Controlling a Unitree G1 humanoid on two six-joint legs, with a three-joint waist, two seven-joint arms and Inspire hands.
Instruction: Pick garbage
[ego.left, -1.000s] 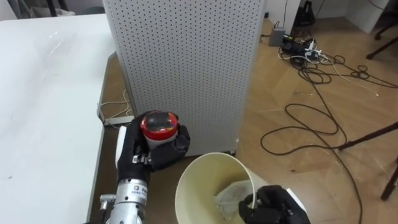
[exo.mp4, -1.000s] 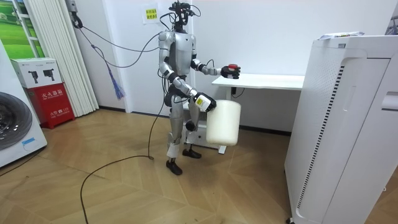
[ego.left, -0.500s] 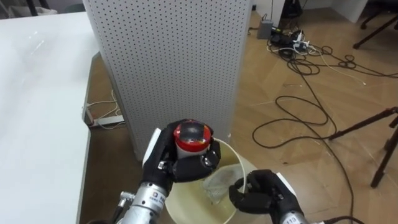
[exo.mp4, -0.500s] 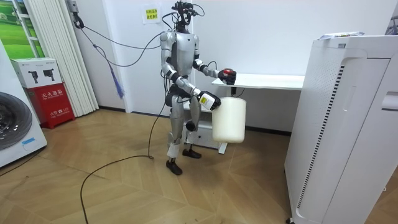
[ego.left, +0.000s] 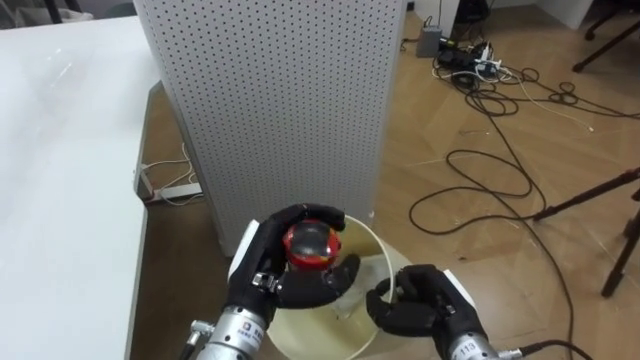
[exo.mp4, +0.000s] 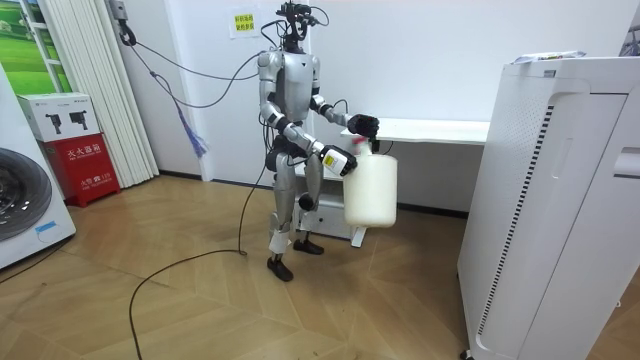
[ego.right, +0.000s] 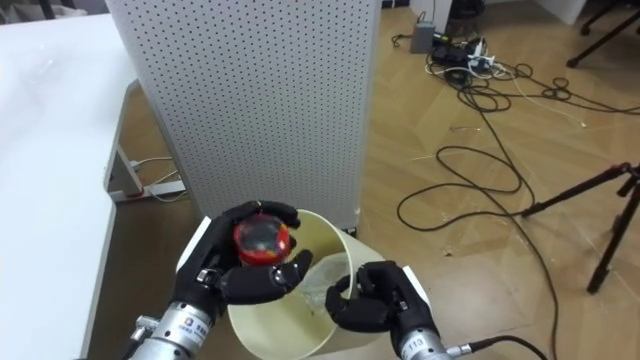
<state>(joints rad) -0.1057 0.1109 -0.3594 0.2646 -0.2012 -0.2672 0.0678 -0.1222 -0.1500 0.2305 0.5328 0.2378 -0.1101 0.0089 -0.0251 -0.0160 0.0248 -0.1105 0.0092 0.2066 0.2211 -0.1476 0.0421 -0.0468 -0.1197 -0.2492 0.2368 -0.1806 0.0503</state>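
My left hand (ego.left: 262, 278) is opening to let go of a small cup with a red lid (ego.left: 308, 243) right over the mouth of a cream waste bin (ego.left: 378, 247). The lid faces up toward me. My right hand (ego.left: 412, 302) is shut on the bin's near right rim and carries it off the floor. In the right eye view the cup (ego.right: 262, 238) sits over the bin's left rim (ego.right: 335, 240). In the room view I stand by the white table, the bin (exo.mp4: 370, 190) hanging in front of me and my left hand (exo.mp4: 362, 125) above it.
A white table (ego.left: 60, 150) runs along my left. A tall white perforated unit (ego.left: 270, 100) stands straight ahead, close behind the bin. Black cables (ego.left: 500, 170) and a stand's legs lie on the wooden floor to the right. A large white appliance (exo.mp4: 550, 200) fills the room view's right.
My left hand has carried the red-lidded cup from left of the bin to over its mouth. My right hand has lifted the bin closer. The camera has shifted a little.
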